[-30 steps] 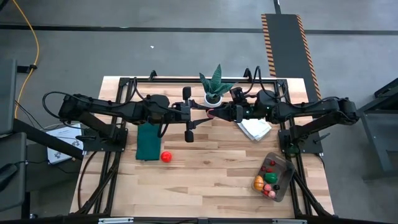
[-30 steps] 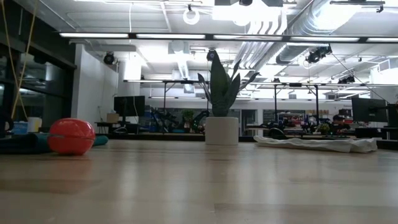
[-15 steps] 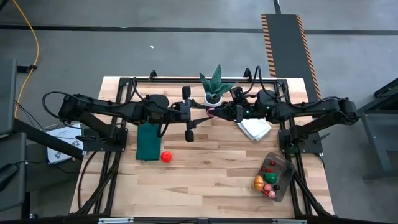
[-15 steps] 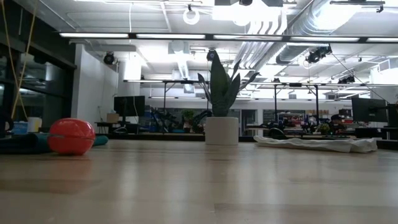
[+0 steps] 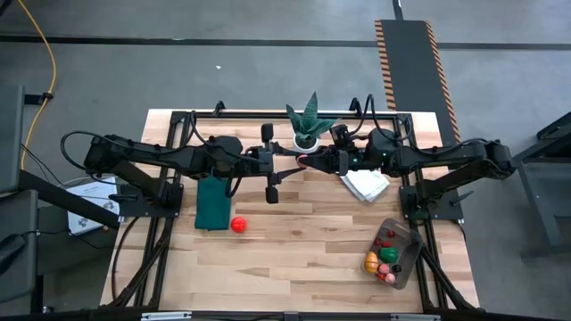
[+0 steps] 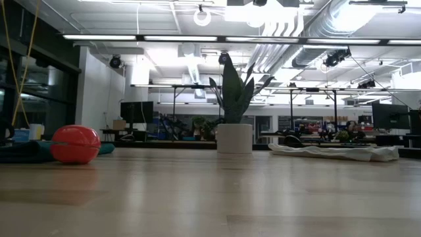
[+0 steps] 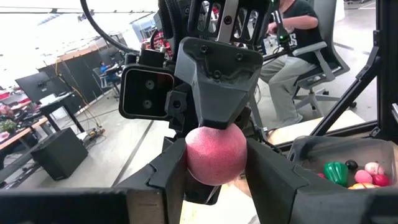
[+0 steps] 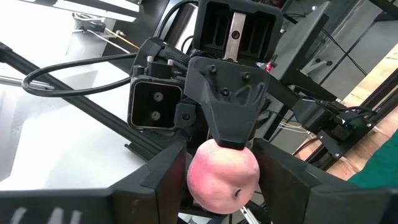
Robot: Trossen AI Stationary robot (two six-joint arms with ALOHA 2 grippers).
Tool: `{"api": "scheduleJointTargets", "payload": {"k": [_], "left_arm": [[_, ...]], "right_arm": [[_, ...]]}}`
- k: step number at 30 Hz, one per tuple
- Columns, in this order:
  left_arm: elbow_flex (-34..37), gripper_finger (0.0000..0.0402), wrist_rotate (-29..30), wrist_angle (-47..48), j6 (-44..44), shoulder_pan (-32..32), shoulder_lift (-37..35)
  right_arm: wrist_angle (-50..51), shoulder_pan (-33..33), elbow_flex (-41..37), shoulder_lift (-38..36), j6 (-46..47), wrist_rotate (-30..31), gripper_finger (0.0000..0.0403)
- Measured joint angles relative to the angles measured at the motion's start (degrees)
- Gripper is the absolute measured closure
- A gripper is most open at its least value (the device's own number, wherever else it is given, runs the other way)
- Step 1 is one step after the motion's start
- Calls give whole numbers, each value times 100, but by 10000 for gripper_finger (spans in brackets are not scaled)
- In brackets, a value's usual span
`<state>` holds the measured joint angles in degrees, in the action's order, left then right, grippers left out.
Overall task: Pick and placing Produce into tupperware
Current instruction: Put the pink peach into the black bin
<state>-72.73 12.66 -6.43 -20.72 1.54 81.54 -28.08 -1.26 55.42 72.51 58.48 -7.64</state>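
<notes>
Both arms meet mid-air over the back-centre of the table (image 5: 294, 241), in front of the plant (image 5: 307, 120). A pink fruit (image 7: 216, 154) sits between the two grippers, well above the table. In the left wrist view the left gripper (image 7: 216, 171) has its fingers against both sides of the fruit, clamped on it, with the right arm's gripper head just behind the fruit. In the right wrist view the right gripper (image 8: 222, 171) likewise has a finger on each side of the same fruit, gripping it, with the left arm's head behind. So both hold it at once.

Red fruit (image 5: 238, 225) lies alone on the table just beside the green mat (image 5: 212, 203), touching neither arm. Tupperware (image 5: 393, 252) sits at the front right corner, well apart from the grippers, with several fruits inside: red, orange, green, pink. White cloth (image 5: 366, 185) lies under the right arm.
</notes>
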Motion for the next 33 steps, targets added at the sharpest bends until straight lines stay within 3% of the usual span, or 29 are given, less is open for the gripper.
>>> {"api": "scheduleJointTargets", "payload": {"k": [9,20,33], "left_arm": [[1,263,5,3,-1,0,-4],[4,262,159,-10,41,-4,-7],[4,159,231,-24,152,2,-4]], "right_arm": [[2,0,0,0,0,-2,273],[0,-1,0,0,-28,2,278],[-19,2,0,-2,-50,-20,279]]}}
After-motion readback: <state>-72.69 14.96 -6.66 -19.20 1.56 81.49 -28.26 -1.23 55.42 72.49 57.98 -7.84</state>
